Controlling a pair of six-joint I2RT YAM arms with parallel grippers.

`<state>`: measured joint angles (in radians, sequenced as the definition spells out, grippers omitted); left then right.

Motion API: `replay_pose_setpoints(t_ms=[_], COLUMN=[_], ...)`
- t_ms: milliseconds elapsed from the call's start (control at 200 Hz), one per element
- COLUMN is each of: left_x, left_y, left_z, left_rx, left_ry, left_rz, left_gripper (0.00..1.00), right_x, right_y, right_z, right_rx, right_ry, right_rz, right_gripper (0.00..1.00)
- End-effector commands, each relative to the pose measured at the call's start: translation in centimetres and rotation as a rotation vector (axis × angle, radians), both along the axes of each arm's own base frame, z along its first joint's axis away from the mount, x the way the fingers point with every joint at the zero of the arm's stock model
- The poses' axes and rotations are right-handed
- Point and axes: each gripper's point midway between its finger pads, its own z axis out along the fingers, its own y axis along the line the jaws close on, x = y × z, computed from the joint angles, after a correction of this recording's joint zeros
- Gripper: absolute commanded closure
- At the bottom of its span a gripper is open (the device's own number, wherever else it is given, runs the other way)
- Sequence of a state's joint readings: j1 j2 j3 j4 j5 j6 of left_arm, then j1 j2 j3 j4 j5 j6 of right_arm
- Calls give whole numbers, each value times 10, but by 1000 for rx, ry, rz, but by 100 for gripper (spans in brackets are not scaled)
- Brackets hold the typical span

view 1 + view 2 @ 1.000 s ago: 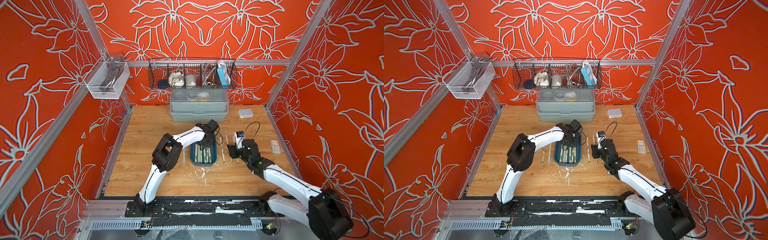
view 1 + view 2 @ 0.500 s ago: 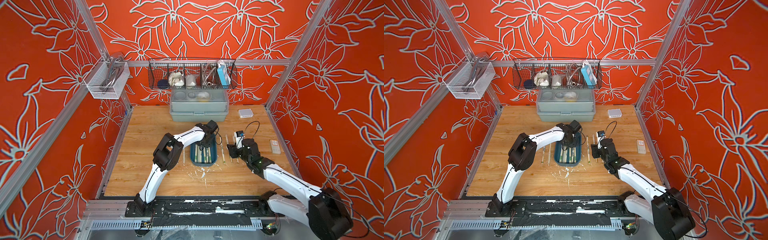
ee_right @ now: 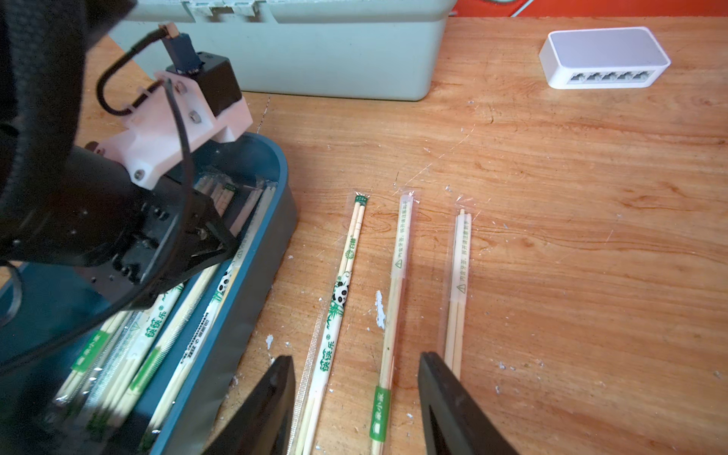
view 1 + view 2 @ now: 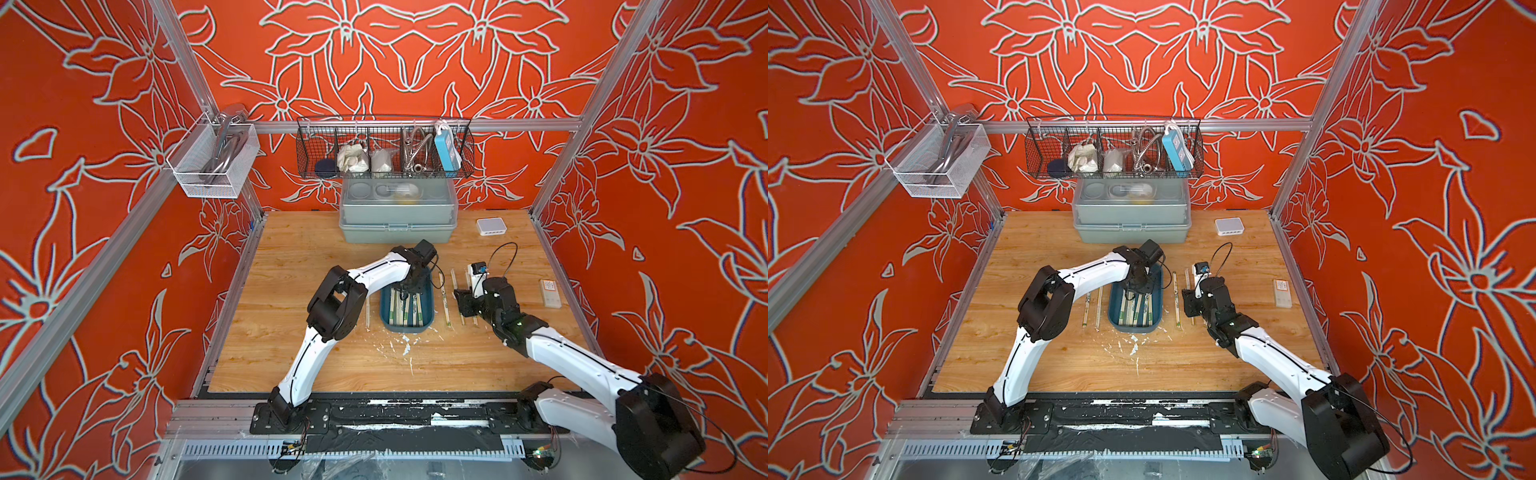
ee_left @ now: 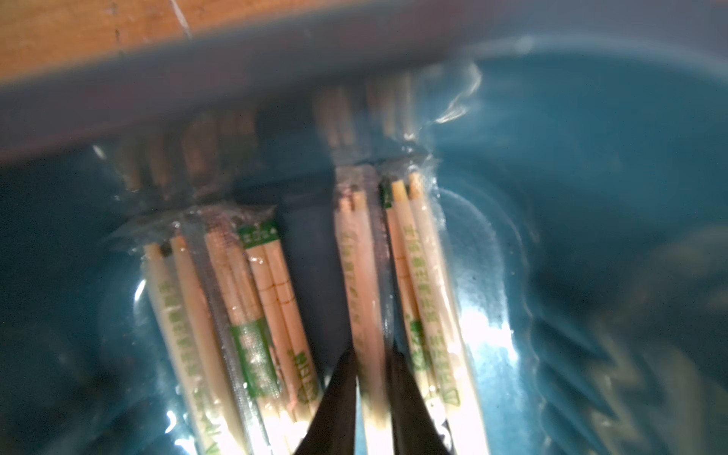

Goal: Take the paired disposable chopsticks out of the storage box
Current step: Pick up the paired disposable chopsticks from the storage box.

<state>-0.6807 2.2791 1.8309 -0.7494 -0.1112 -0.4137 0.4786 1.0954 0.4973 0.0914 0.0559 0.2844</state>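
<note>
The storage box (image 4: 407,328) (image 4: 1133,329) is a dark blue tray in mid-table, holding several paired disposable chopsticks (image 5: 272,299) in clear wrappers. My left gripper (image 4: 409,289) (image 4: 1138,286) reaches down into its far end. In the left wrist view its gripper (image 5: 372,354) is shut on one wrapped pair (image 5: 354,256), a dark fingertip on each side. My right gripper (image 4: 463,299) (image 3: 356,366) hovers open just right of the box, over three pairs lying on the wood (image 3: 338,291) (image 3: 398,283) (image 3: 459,275). Two more pairs (image 4: 1086,307) lie left of the box.
A grey-green lidded box (image 4: 397,220) stands at the back under a black wire basket (image 4: 384,151). A white network switch (image 4: 491,226) sits back right and a small white card box (image 4: 549,293) near the right edge. White flecks (image 4: 405,345) dot the wood before the tray.
The left gripper's jaws have narrowed onto a pair inside the box. Both arms stay almost where they were.
</note>
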Motion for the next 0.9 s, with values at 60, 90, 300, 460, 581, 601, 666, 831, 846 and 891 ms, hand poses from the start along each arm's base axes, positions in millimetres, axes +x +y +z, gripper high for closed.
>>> replay_pose_setpoints(t_ms=[60, 90, 300, 460, 581, 601, 666, 831, 846, 891], left_x=[-12, -12, -12, -12, -10, -10, -9, -9, -9, -9], left_y=[12, 13, 13, 11, 10, 10, 9, 8, 8, 8], left_z=[-26, -26, -19, -9, 4, 7, 15, 34, 36, 41], left_rx=[55, 56, 43, 26, 3, -2, -19, -50, -52, -62], left_ry=[72, 71, 62, 51, 28, 23, 7, -22, -24, -32], left_rz=[10, 11, 17, 18, 26, 26, 29, 37, 36, 39], left_gripper=[87, 88, 91, 95, 96, 96, 96, 97, 97, 98], right_x=[7, 7, 7, 8, 8, 8, 8, 8, 8, 8], right_y=[2, 2, 2, 1, 2, 2, 2, 1, 1, 1], right_z=[14, 13, 12, 11, 11, 11, 11, 10, 10, 11], right_rx=[5, 3, -1, -4, -4, -4, -6, -10, -10, -10], right_ry=[-24, -23, -17, -15, -12, -11, -10, -11, -11, -12], right_rz=[-17, -17, -18, -21, -17, -18, -19, -21, -21, -23], right_gripper=[45, 45, 45, 45, 45, 45, 45, 44, 44, 43])
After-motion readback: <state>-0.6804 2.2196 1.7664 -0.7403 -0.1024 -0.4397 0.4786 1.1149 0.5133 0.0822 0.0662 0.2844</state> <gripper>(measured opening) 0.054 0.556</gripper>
